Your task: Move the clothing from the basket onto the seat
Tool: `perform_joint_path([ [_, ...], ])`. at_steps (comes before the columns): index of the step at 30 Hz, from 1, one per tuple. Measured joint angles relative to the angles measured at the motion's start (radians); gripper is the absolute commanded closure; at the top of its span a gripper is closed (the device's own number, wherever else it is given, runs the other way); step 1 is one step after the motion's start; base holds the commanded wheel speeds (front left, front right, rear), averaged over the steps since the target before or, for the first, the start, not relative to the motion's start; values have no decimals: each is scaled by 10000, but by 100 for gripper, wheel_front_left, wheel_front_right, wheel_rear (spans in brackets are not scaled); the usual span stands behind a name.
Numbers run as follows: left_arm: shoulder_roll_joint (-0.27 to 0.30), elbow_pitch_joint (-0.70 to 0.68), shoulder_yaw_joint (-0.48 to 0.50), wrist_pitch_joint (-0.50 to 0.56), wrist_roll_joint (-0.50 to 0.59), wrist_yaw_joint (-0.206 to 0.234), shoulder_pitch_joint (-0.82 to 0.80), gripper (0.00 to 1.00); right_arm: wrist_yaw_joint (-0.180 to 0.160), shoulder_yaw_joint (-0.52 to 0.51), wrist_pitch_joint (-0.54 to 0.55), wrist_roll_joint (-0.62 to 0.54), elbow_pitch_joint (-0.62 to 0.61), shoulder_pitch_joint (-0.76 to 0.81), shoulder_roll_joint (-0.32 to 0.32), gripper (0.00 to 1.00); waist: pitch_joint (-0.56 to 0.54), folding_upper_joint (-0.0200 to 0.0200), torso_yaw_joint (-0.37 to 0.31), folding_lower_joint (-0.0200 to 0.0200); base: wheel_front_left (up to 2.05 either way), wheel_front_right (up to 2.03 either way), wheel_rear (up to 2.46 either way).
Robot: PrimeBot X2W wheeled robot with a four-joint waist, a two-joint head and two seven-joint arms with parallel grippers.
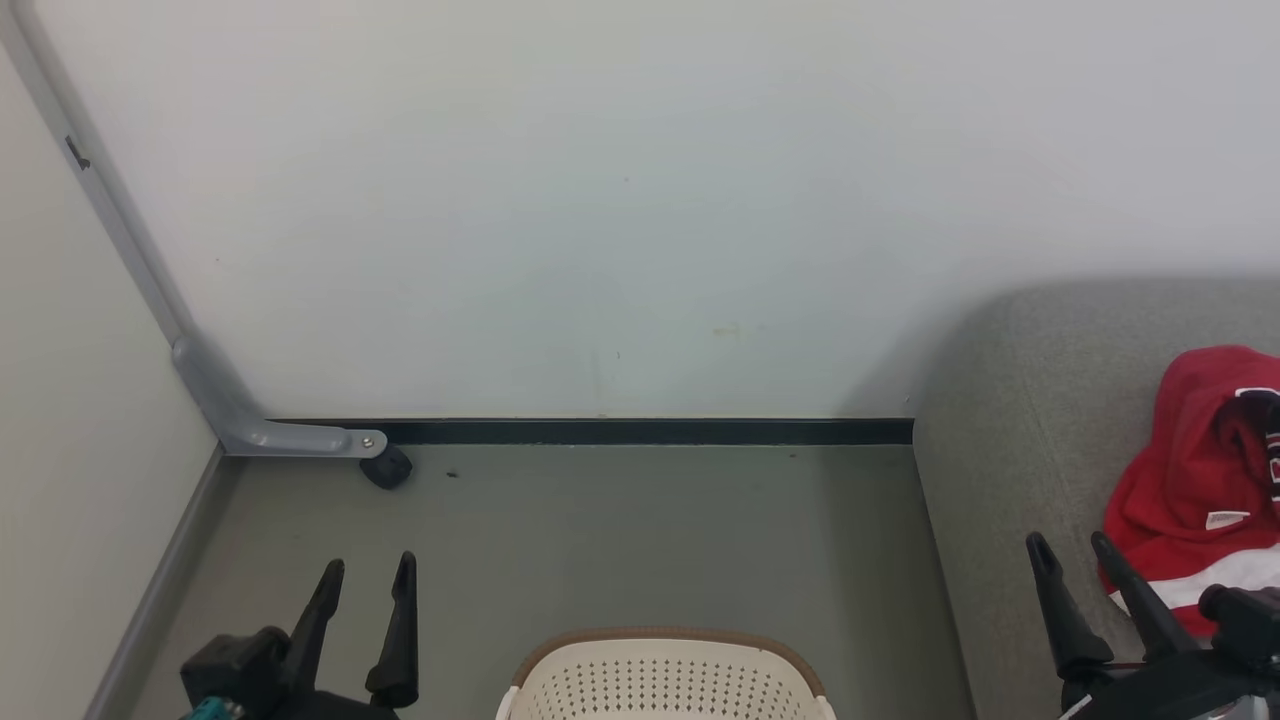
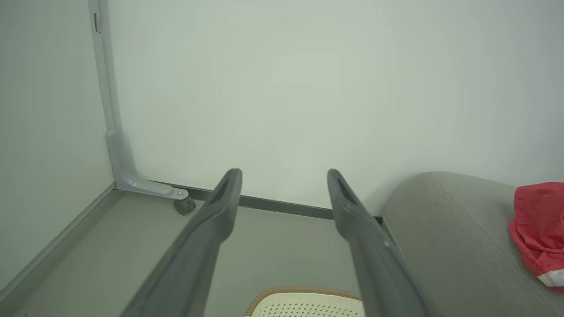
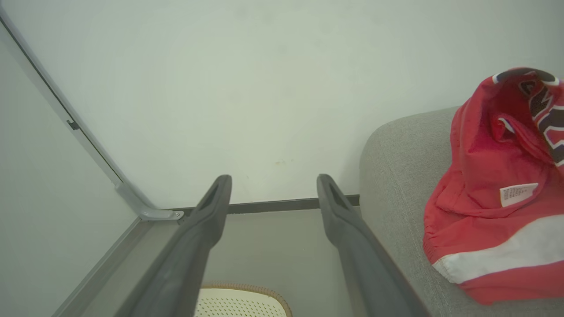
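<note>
A room corner with a pale wall (image 1: 640, 200) and a grey-green floor (image 1: 620, 540). On the right is a grey sofa seat (image 1: 1010, 450). A crumpled red garment (image 1: 1200, 480) lies on its cushion against the picture's right edge, showing a white band, dark lettering and a small white label. A cream perforated basket (image 1: 668, 635) with a brown rim stands on the floor at bottom centre, near the sofa's side and well apart from the garment; only its far end is in view. The left gripper (image 1: 370, 562) sits at lower left, to the left of the basket, its two dark fingers spread and holding nothing. The right gripper (image 1: 1068, 542) sits at lower right over the seat, fingers also spread and empty, close beside the garment without touching it. A grey metal bracket (image 1: 270, 430) with a small black wheel (image 1: 387, 468) stands in the far left corner.
</note>
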Motion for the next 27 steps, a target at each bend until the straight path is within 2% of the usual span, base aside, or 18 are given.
perform_joint_path([
  [10, -472, -52, 548, 0, 570, 82, 396, 0, -201, -466, 0, -1078, -107, 453, 901, 0, 9, 1, -155, 0, 0, 0, 0],
  [19, -640, -142, 907, 0, 1223, 94, 717, 0, -408, -965, 0, -2230, -125, 622, 1218, 0, -19, 0, -277, 0, 0, 0, 0],
  [27, -836, -219, 1081, 0, 1843, 96, 840, 0, -410, -1354, 0, -2953, -209, 705, 1582, 0, -21, 0, -471, 0, 0, 0, 0],
])
